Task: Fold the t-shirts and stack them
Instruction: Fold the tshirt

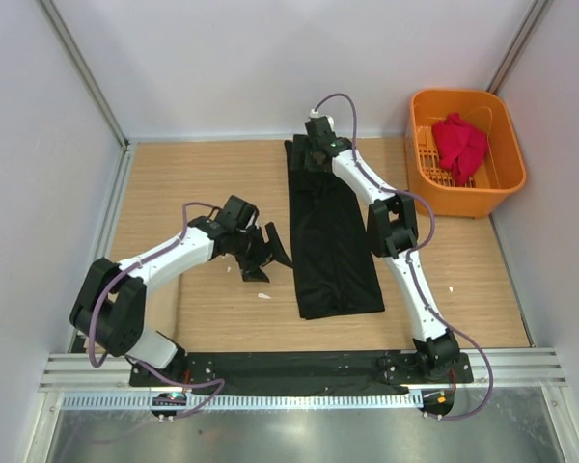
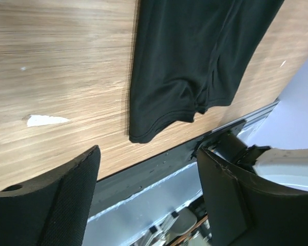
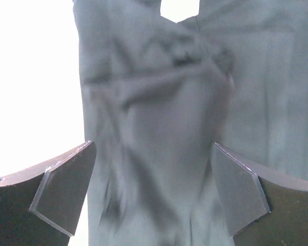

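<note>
- the black shirt [image 1: 330,236] lies mid-table as a long narrow strip, folded lengthwise, running from near to far.
- the red shirt [image 1: 460,145] sits bunched in the orange basket [image 1: 507,183] at the far right corner, well apart from the black one.
- the left gripper [image 1: 267,258] is just left of the strip's near half, over bare table [image 1: 203,183]; its jaws stand apart with nothing between them.
- the right gripper [image 1: 307,156] is over the strip's far end, jaws wide, with wrinkled black cloth showing between its fingers [image 3: 66,189]; whether they touch the cloth cannot be told.
</note>
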### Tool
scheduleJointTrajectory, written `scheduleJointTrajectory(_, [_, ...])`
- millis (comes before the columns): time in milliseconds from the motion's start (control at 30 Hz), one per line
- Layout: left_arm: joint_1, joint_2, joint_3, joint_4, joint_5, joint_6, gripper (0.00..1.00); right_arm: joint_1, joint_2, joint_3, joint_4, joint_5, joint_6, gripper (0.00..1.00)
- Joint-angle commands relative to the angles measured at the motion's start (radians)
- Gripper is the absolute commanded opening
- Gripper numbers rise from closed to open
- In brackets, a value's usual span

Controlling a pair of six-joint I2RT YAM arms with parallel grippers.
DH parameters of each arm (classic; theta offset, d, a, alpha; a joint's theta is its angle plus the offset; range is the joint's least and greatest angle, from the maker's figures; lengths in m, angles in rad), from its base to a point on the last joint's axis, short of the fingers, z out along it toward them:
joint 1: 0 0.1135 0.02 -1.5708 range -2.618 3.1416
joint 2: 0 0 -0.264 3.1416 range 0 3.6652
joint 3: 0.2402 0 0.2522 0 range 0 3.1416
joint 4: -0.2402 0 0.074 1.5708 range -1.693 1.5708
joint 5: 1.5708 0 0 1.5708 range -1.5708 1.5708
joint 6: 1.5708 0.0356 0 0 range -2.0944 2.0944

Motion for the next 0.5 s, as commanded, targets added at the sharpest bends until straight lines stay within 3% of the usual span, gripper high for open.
scheduleJointTrajectory(0, [-0.056, 0.069, 0.012, 0.06, 0.076, 0.048, 0.76, 0.014, -0.342, -0.048, -0.087, 0.016, 0.076, 1.0])
scheduleJointTrajectory(100, [-0.133, 0.108, 0.017, 0.106, 0.084, 0.014, 0.71, 0.004, -0.529, -0.273, -0.144, -0.03, 0.05, 1.0])
scheduleJointTrajectory(200, [-0.164, 0.104, -0.044, 0.167, 0.072, -0.069, 0.6, -0.095, -0.804, -0.655, -0.083, -0.295, 0.13, 1.0])
scheduleJointTrajectory(233, [-0.17, 0.096, -0.069, 0.224, 0.072, -0.102, 0.58, -0.167, -0.956, -0.878, -0.007, -0.402, 0.155, 1.0])
scheduleJointTrajectory(267, [-0.173, 0.088, -0.093, 0.261, 0.073, -0.157, 0.58, -0.198, -1.023, -0.986, 0.021, -0.427, 0.175, 0.98])
scheduleJointTrajectory(333, [-0.182, 0.079, -0.144, 0.313, 0.06, -0.202, 0.55, -0.253, -1.196, -1.22, 0.028, -0.449, 0.186, 0.93])
scheduleJointTrajectory(400, [-0.204, 0.077, -0.166, 0.326, 0.04, -0.246, 0.55, -0.285, -1.287, -1.321, -0.055, -0.408, 0.165, 0.74])
scheduleJointTrajectory(467, [-0.233, 0.07, -0.181, 0.326, 0.015, -0.271, 0.57, -0.287, -1.388, -1.444, -0.133, -0.365, 0.148, 0.7])
